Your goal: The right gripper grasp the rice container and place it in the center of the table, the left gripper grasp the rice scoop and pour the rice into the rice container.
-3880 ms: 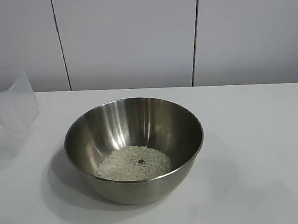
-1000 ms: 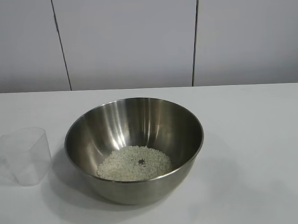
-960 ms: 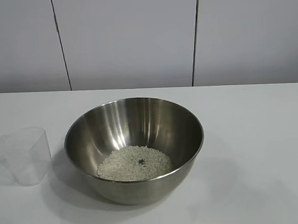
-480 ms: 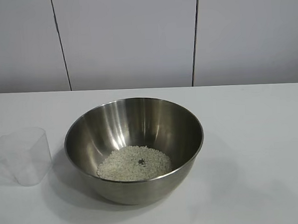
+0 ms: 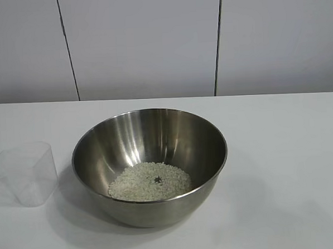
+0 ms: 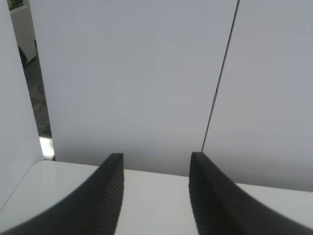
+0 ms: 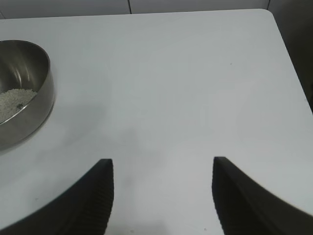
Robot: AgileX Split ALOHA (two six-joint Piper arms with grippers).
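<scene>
the left gripper (image 6: pixel 155 196) has its fingers (image 6: pixel 110 196) spread with nothing between them; it is raised, facing the grey wall panels (image 6: pixel 132 83) beyond the counter's (image 6: pixel 156 188) far edge. the right gripper (image 7: pixel 161 196) also has its fingers (image 7: pixel 98 196) spread and empty, hanging over bare counter well apart from the rice container (image 7: pixel 22 93), which shows at the edge of its wrist view. in the exterior view neither gripper appears. the rice container (image 5: pixel 150 164) sits upright near the counter's middle, with the rice (image 5: pixel 149 181) lying as a pale heap on its bottom and a small dark speck (image 5: pixel 156 179) on top of the heap. the rice scoop (image 5: pixel 27 173) stands upright just beside the container on the left arm's side, not touching it, and looks empty. nothing stands between scoop and container.
</scene>
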